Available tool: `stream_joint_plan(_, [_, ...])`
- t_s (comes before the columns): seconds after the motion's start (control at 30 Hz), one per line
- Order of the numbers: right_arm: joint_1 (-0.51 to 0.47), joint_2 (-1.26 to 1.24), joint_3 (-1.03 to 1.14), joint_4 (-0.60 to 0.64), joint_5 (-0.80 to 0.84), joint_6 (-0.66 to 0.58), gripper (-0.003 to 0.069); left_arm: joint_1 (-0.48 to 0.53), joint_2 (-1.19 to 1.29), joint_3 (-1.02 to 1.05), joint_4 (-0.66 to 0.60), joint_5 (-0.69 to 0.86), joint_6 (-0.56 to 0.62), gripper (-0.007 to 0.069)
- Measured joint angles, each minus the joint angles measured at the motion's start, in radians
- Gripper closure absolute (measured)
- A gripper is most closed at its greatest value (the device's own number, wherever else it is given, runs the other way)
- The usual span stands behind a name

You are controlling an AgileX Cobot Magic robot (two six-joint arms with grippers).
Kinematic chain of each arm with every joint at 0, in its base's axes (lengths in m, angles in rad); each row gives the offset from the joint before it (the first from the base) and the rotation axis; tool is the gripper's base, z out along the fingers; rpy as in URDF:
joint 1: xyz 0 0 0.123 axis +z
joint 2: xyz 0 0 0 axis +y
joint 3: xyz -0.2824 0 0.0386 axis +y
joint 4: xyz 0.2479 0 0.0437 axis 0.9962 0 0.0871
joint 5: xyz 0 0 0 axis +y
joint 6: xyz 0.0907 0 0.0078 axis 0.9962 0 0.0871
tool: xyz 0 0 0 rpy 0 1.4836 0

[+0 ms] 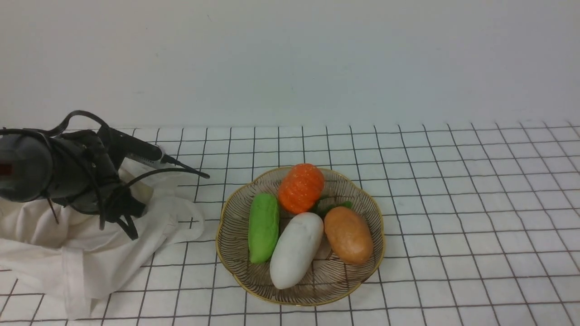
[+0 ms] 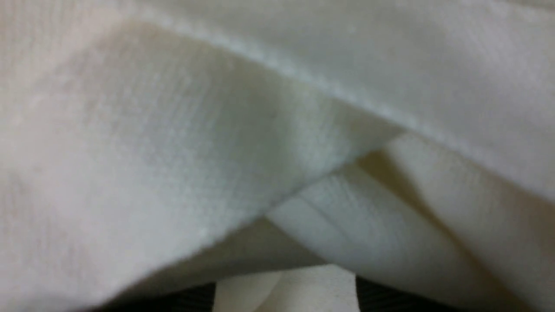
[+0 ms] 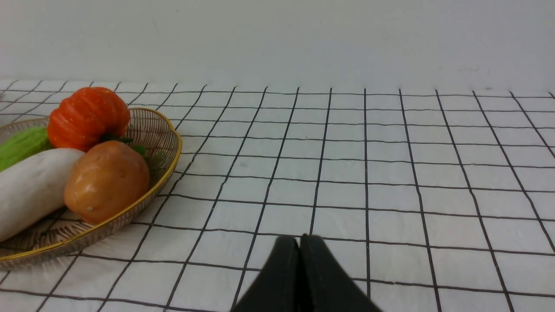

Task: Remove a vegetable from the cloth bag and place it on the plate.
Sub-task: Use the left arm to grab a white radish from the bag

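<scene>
At frame left, left arm [image 1: 68, 176] is digging into bag [image 1: 68, 267]; cloth is hiding its end effector, grip unknown. Right end effector [image 3: 299, 247] is sitting closed. Radish [image 1: 297, 256] is lying on plate [image 1: 335, 283], centre. Danger: pinching cloth, dragging bag.

left arm [image 1: 54, 172] sitting low on the robot's left, wrist tipped down and forward, black cables [image 1: 81, 115] looping off it, left gripper buried out of sight, right gripper [image 3: 300, 245] fingertips pressed together, pointing straight ahead
</scene>
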Motion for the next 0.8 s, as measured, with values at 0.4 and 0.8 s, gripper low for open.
stream_joint_plan(0.4, [0.0, 0.0, 0.0, 0.0, 0.0, 0.0, 0.0673, 0.002, 0.042, 0.0, 0.248, -0.005, -0.176, 0.0104])
stream_joint_plan(0.8, [0.0, 0.0, 0.0, 0.001, 0.0, 0.0, 0.0673, 0.009, 0.174, -0.12, 0.294, 0.116, -0.242, 0.0221])
